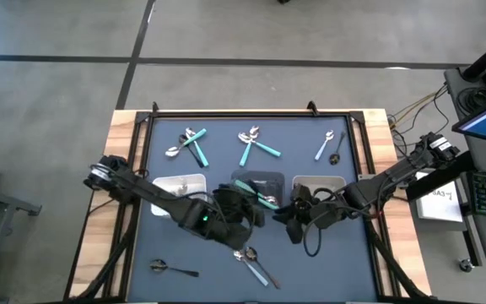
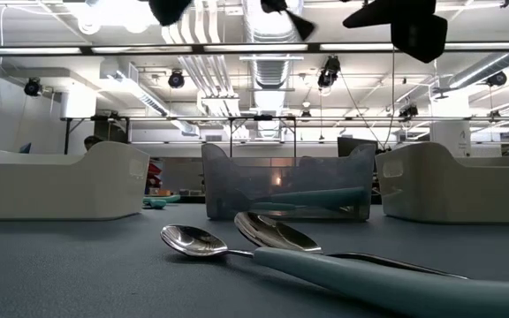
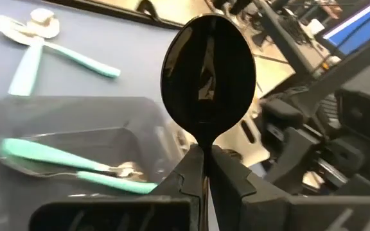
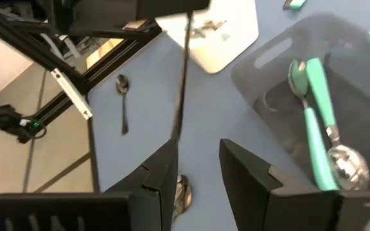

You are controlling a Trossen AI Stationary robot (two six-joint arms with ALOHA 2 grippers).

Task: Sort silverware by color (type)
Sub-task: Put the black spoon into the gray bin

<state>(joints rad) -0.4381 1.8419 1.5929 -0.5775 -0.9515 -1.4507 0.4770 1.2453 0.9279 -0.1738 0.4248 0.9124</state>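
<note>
My left gripper [image 3: 204,168] is shut on a black spoon [image 3: 209,70] above the table's middle [image 1: 251,213], over the near side of the clear middle tray [image 1: 260,187], which holds teal-handled pieces [image 3: 76,168]. My right gripper [image 4: 198,168] stands open just to its right [image 1: 298,221]. The thin dark spoon [image 4: 182,77], seen edge-on, reaches down to the right gripper's finger. Whether they touch I cannot tell. Other silverware lies loose on the mat: teal and silver pieces [image 1: 191,143] [image 1: 256,143] at the far side, a dark spoon [image 1: 171,268] near left. My left gripper pinches the black spoon's neck [image 3: 204,146], just below the bowl, between its two fingers. The bowl stands out beyond the fingertips, its face toward the wrist camera. The spoon is lifted clear of the table and trays; the handle behind the fingers is hidden.
A white tray [image 1: 180,184] sits left of the middle tray and another tray [image 1: 319,184] right of it. Two spoons [image 1: 332,145] lie at the far right. A silver spoon and a teal-handled piece [image 1: 256,263] lie near the front edge, large in the low view [image 2: 237,243].
</note>
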